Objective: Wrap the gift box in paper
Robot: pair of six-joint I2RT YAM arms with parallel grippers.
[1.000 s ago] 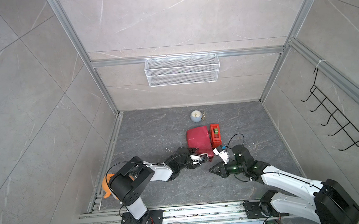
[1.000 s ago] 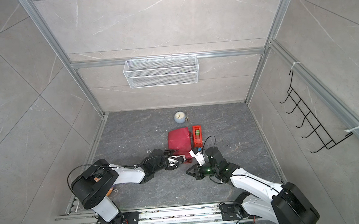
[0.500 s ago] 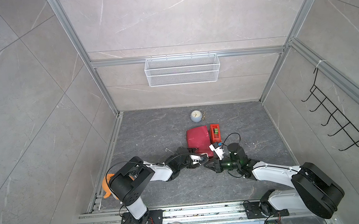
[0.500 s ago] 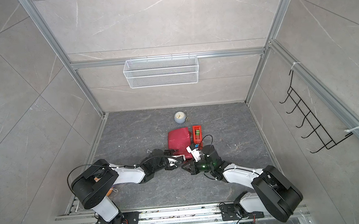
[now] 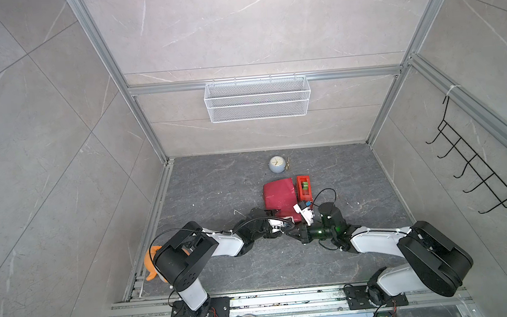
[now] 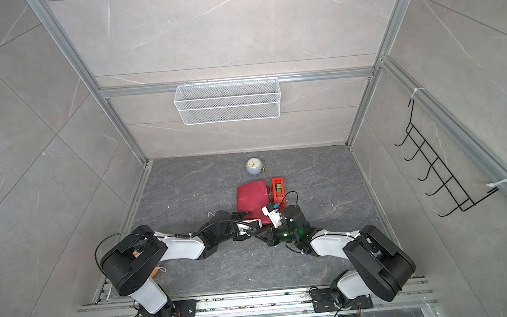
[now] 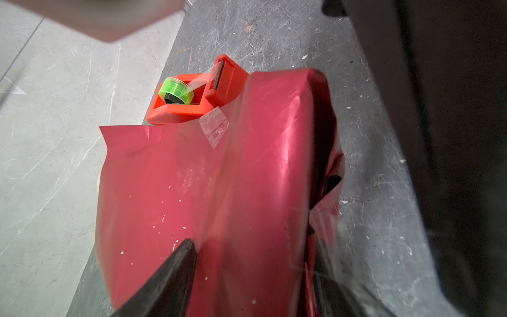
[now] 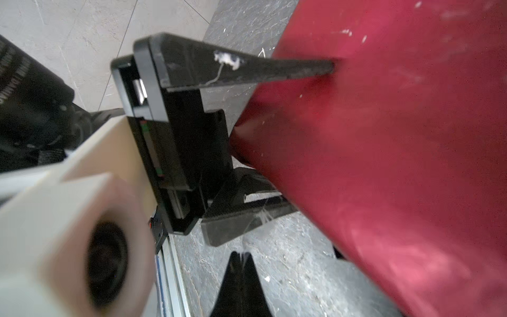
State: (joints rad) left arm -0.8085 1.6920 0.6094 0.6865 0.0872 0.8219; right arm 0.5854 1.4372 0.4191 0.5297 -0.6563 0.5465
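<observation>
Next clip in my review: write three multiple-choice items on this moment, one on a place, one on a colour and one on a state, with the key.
1. In a top view, where does the tape dispenser stand relative to the paper parcel?
A) left of it
B) right of it, close beside
C) on top of it

2. What colour is the tape roll?
A) green
B) blue
C) white

3. What state is the right gripper in?
A) wide open
B) shut
C) clamped around the dispenser

Key:
1 B, the dispenser sits along the parcel's right edge.
2 A, the left wrist view shows the roll bright green.
3 B, the fingertips meet in the right wrist view.
</observation>
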